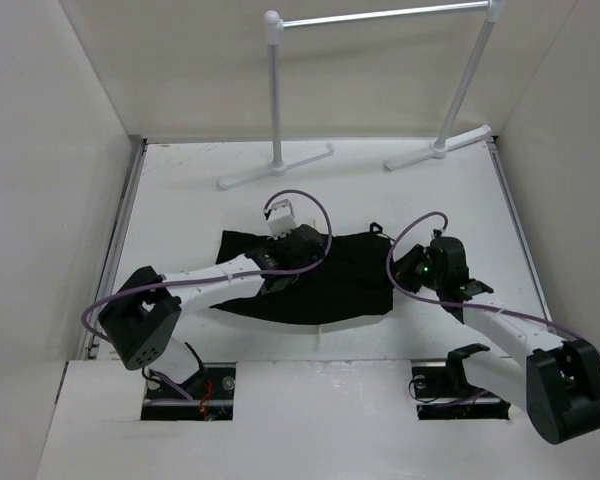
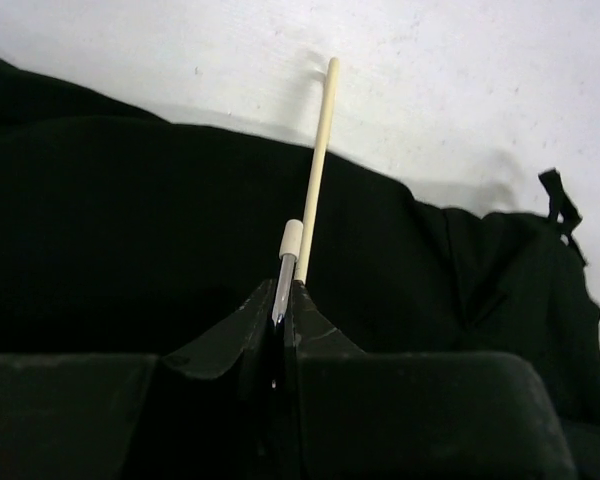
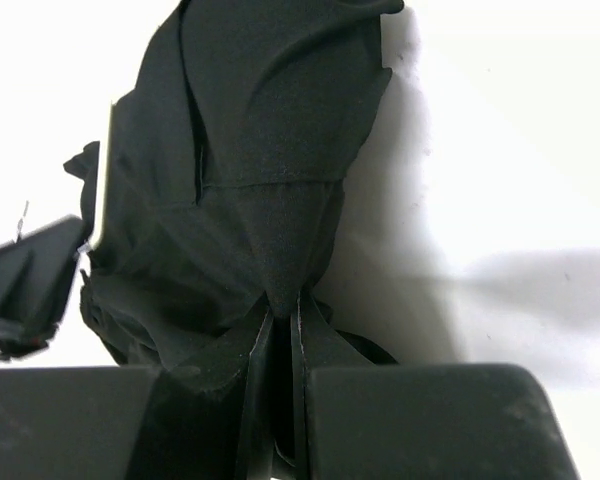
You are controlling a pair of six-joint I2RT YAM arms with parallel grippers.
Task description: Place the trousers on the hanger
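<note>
Only the left wrist view shows the hanger clearly: a thin cream rod lying across black cloth, its metal end clamped between the closed fingers of the left gripper. From above, the trousers lie spread out, dark and creased, on the table between both arms, with the rail stand behind. At their right edge, the right gripper pinches a bunched fold of cloth.
</note>
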